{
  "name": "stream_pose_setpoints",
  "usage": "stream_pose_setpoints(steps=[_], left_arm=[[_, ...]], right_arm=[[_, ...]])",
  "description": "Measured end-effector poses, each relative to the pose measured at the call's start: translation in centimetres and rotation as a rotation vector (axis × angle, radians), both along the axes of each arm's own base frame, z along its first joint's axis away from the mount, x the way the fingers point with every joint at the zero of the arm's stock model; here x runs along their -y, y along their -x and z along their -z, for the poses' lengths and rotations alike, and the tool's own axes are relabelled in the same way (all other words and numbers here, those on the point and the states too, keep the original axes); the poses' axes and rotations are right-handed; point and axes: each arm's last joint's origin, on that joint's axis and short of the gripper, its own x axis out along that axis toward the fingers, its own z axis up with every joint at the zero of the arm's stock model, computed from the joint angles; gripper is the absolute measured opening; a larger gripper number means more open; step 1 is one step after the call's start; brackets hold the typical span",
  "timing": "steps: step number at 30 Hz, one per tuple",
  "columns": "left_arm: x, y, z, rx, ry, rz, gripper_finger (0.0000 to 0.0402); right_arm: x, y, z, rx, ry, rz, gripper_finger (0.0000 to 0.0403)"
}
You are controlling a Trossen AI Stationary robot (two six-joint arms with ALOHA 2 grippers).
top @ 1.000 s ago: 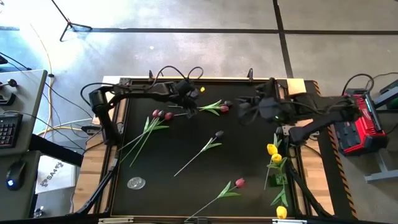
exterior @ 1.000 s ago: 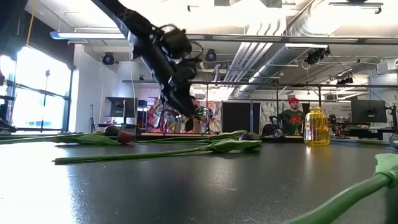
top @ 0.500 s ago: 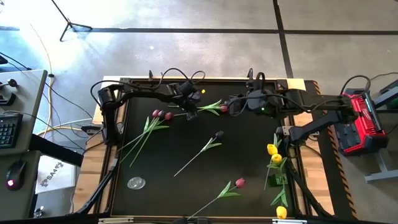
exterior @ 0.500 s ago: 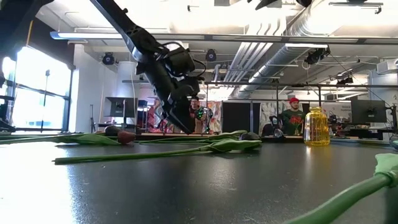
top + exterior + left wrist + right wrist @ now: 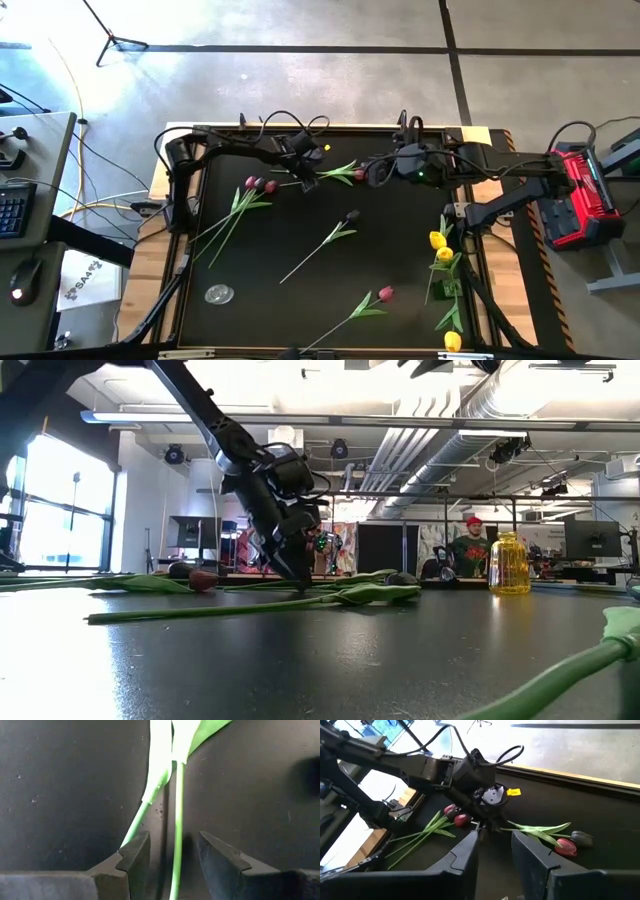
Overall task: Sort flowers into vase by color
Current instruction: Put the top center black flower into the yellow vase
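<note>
Tulips lie flat on the black table (image 5: pixel 300 240). Two with a pink and a dark head (image 5: pixel 358 174) lie at the far middle, their green stems (image 5: pixel 177 820) side by side. My left gripper (image 5: pixel 309 180) is low over these stems and slants down. Its open fingers (image 5: pixel 135 855) stand on either side of one stem; the other stem runs just beside one fingertip. My right gripper (image 5: pixel 372 172) hangs open, high over the far middle, with nothing between its fingers (image 5: pixel 465 855). I cannot tell for sure which thing is the vase.
Two pink tulips (image 5: pixel 260 185) lie at the far left, a dark one (image 5: pixel 351 215) in the middle and a pink one (image 5: pixel 385 293) near the front. Yellow tulips (image 5: pixel 440 247) line the right edge. A round silvery thing (image 5: pixel 219 294) sits front left. A yellow jar (image 5: pixel 508 564) shows far right.
My left gripper has come down toward the two stems at the far middle, tipping a little steeper, and its fingers have stayed open. My right gripper has swung a short way toward the table's left and then held still. The flowers have not moved.
</note>
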Motion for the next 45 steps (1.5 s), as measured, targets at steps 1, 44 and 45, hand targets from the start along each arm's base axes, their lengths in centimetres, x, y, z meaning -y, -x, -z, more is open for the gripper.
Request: stream_pose_setpoints(steps=[1,44,45], left_arm=[[0.0,0.0,0.1,-0.004,0.002,0.001,0.0154],[1.2,-0.8,-7.4,0.188,-0.013,-0.1,0.0],[1.4,-0.6,-8.2,0.215,-0.024,-0.099,0.0]], right_arm=[[0.0,0.0,0.0,-0.007,0.0,-0.009,0.0106],[-1.2,1.0,1.6,-0.231,0.019,-0.071,0.0106],[-1.1,1.1,1.7,-0.242,0.025,-0.062,0.0106]])
